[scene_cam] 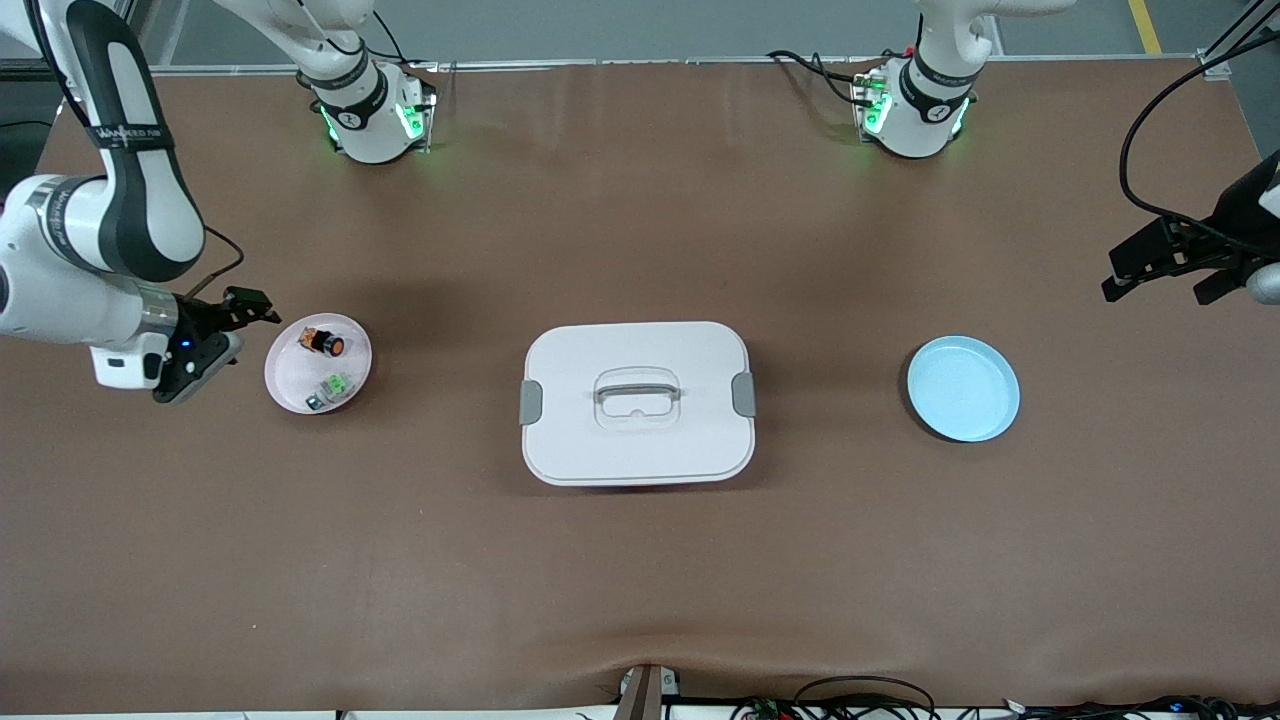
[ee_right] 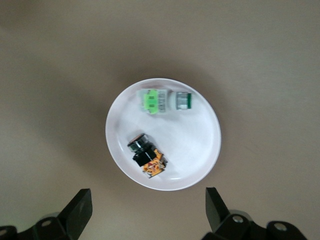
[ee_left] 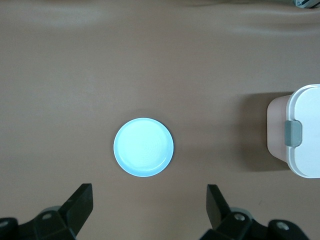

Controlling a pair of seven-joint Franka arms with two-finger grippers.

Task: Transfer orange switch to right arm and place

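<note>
Brown-covered table (scene_cam: 640, 600) under even light; grey floor (scene_cam: 650, 25) alongside.

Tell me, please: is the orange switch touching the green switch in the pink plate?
Apart. The right wrist view shows bare plate between the orange switch and the green switch.

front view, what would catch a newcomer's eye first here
The big white lidded box sits mid-table, with an empty blue plate toward the left arm's end. Toward the right arm's end, a pink plate holds the orange switch and a green switch. The right gripper hangs open beside that plate; the left gripper waits open near the table's edge.
</note>
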